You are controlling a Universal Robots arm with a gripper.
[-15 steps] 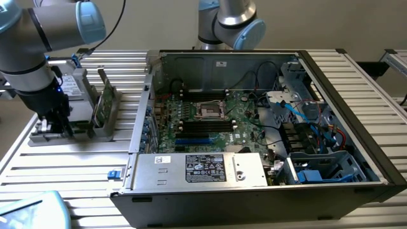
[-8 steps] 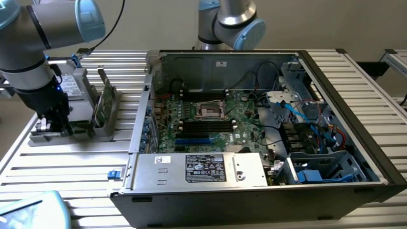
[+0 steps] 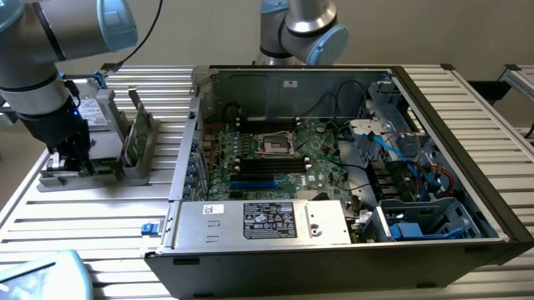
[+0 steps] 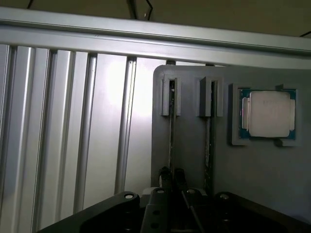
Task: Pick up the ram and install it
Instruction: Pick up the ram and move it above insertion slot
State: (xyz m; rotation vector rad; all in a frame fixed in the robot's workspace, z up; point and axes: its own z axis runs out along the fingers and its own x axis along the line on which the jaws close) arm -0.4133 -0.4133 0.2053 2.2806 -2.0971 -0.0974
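Observation:
Two ram sticks stand on edge in the slots of a grey holder (image 4: 189,141). In the wrist view my gripper (image 4: 172,177) is down over one ram (image 4: 171,136), its fingertips (image 4: 165,175) close together on either side of the thin edge, and the stick sits in its slot. The second stick (image 4: 209,145) stands in the neighbouring slot. In the exterior view my gripper (image 3: 67,162) is low over the holder (image 3: 92,181) at the exterior view's left. It hides the gripped stick, while the other stick (image 3: 136,134) stands free beside it.
A processor chip (image 4: 268,114) lies in a recess of the holder. An open computer case (image 3: 467,156) stands on the slatted table, holding the green motherboard (image 3: 288,150) with black slots (image 3: 267,164) and a power supply (image 3: 259,222). A second arm (image 3: 304,28) stands behind the case.

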